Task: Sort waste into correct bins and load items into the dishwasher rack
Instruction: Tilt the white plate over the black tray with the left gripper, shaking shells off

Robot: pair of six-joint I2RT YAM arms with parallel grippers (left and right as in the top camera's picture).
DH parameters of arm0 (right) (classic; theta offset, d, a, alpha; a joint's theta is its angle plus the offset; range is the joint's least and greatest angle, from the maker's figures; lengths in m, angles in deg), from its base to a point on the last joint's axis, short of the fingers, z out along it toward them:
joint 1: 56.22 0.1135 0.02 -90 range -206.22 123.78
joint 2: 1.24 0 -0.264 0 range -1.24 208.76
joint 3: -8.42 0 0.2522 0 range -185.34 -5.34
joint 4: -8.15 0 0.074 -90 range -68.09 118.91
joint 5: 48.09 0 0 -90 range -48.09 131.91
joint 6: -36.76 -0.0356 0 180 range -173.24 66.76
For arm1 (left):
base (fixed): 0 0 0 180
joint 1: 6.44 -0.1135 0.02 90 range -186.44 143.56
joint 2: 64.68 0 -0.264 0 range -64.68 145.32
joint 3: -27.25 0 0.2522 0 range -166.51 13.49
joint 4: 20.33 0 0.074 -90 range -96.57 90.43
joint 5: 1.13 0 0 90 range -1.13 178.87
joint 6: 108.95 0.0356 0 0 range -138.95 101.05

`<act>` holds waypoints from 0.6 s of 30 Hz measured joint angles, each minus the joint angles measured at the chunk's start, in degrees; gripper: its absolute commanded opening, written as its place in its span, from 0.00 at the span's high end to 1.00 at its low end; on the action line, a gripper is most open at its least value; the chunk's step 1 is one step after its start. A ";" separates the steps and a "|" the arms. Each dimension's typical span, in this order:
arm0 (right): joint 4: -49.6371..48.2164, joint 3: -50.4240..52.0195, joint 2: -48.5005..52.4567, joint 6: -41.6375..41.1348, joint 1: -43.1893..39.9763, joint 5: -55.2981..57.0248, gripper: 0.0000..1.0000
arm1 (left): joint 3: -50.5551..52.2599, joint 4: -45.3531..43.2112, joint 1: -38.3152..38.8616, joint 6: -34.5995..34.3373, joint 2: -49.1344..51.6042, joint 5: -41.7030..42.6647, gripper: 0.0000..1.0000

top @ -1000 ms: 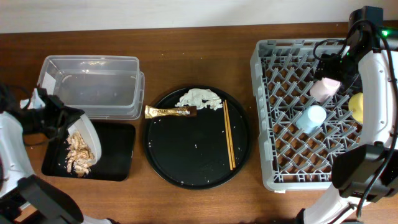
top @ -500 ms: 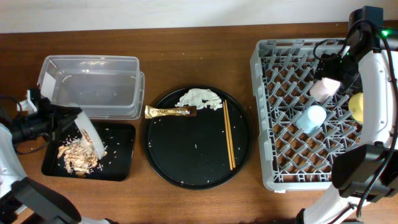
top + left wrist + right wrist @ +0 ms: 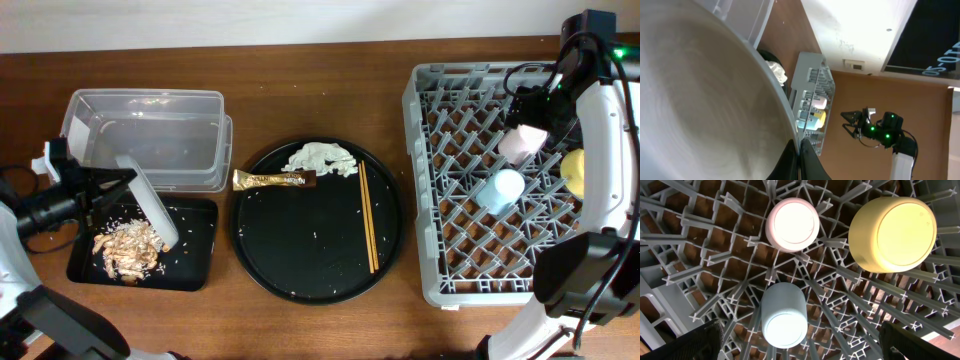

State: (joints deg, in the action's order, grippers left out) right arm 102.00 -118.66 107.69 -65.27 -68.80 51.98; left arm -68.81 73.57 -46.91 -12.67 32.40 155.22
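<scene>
1. The dishwasher rack [image 3: 500, 180] stands at the table's right end with the pink cup [image 3: 792, 224], the yellow bowl [image 3: 892, 232] and the blue cup [image 3: 784, 315] set among its pegs. The right gripper [image 3: 533, 108] hangs above them. Only the right wrist view shows its jaws spread wide with nothing between them.
2. The round black tray [image 3: 318, 225], at centre, carries the chopsticks [image 3: 368, 220], the snack wrapper [image 3: 273, 180] and the white tissue [image 3: 320, 158]. All three are unsorted.
3. The clear tub [image 3: 150, 135] sits at far left and appears to hold nothing.
4. The shallow black tray [image 3: 190, 245], touching the tub's near side, is where the food scraps [image 3: 125, 245] lie heaped.
5. The grey plate [image 3: 150, 205] is tipped steeply over that tray, with the left gripper [image 3: 100, 190] clamped on its rim. Overhead it shows nearly edge-on. The left wrist view shows its face looking bare.
6. The step in hand looks like tipping out the scraps. Next, by this reading, the plate goes across to the rack, a long reach that may call for a handover. The wrapper, the tissue and the chopsticks come after.
</scene>
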 measured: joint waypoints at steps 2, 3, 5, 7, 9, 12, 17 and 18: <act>0.02 0.00 0.00 0.00 0.00 0.00 0.02 | 0.02 -0.70 -0.02 0.42 0.00 0.33 0.99; 0.00 0.00 0.00 0.00 0.00 0.00 0.01 | 0.00 2.03 -0.02 0.79 0.00 0.55 0.99; -0.02 0.00 0.00 0.02 0.00 0.00 0.02 | 0.09 -0.02 0.00 1.68 -0.04 0.46 0.99; -0.02 0.00 0.00 0.00 0.00 0.00 0.02 | 0.07 0.61 -0.09 0.92 -0.04 -1.22 0.99; 0.02 0.00 0.00 0.02 0.00 0.00 0.02 | 0.11 1.25 -0.07 0.26 -0.07 -2.56 0.99; -0.02 0.00 0.00 0.00 0.00 0.00 0.02 | 0.20 -0.50 -0.11 -0.11 -0.22 -3.72 0.99; 0.00 0.00 0.00 0.02 0.00 0.00 0.02 | 0.15 -1.57 -0.28 0.37 -1.14 -5.31 0.99; -0.02 0.00 0.00 0.02 0.00 0.00 0.01 | 0.15 0.44 -0.39 1.46 -1.18 -4.48 0.99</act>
State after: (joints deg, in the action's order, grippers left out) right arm 101.98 -118.66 107.69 -65.25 -68.80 51.98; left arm -68.66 74.01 -47.30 -11.20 31.22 150.74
